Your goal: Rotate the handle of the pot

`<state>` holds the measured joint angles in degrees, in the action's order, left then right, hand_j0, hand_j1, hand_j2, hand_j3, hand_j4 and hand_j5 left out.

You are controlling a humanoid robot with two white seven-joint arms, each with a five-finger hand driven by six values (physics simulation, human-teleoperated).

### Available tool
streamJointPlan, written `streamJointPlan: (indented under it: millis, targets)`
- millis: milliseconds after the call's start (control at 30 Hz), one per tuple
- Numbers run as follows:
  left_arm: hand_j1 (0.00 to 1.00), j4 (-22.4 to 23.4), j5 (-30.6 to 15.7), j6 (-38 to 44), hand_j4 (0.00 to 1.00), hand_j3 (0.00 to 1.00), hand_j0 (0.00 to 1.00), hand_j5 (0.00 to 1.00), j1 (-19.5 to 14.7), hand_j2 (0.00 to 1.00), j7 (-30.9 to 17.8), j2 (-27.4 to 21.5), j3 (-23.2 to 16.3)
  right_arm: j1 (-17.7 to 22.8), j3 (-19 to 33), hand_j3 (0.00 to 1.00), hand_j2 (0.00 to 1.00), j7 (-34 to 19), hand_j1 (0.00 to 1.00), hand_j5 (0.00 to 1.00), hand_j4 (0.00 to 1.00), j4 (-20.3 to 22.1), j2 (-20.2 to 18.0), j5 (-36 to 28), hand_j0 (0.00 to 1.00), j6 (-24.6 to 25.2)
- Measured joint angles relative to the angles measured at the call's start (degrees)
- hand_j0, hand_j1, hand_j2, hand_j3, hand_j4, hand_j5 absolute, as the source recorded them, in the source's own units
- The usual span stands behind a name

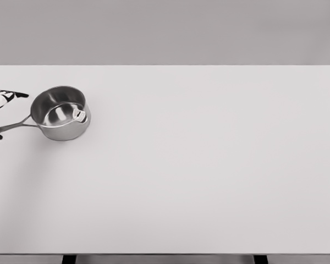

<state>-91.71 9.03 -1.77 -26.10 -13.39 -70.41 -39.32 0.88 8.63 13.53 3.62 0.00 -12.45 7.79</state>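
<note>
The left hand [1,99] and pot handle [11,127] are cropped by the frame's edge.

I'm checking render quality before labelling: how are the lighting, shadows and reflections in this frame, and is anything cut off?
Head view: light is flat and even, and the white table shows no glare. The steel pot has only a faint shadow; its inside mirrors light and dark patches. Its handle stays sharp. The left hand is cropped by the left edge.

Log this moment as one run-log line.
pot: table far left, upright | handle: points left | left hand: at handle | right: unseen
</note>
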Motion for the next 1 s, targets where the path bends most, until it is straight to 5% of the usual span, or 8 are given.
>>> streamJointPlan:
  millis: [1000]
  targets:
    - [1.0,5.0,1.4,3.7,1.0,1.0,1.0,1.0,-2.6,1.0,-0.4,4.7,0.8,0.0,0.0,1.0,1.0,0.0,1.0,1.0,1.0,0.0,0.0,0.0,1.0,0.0]
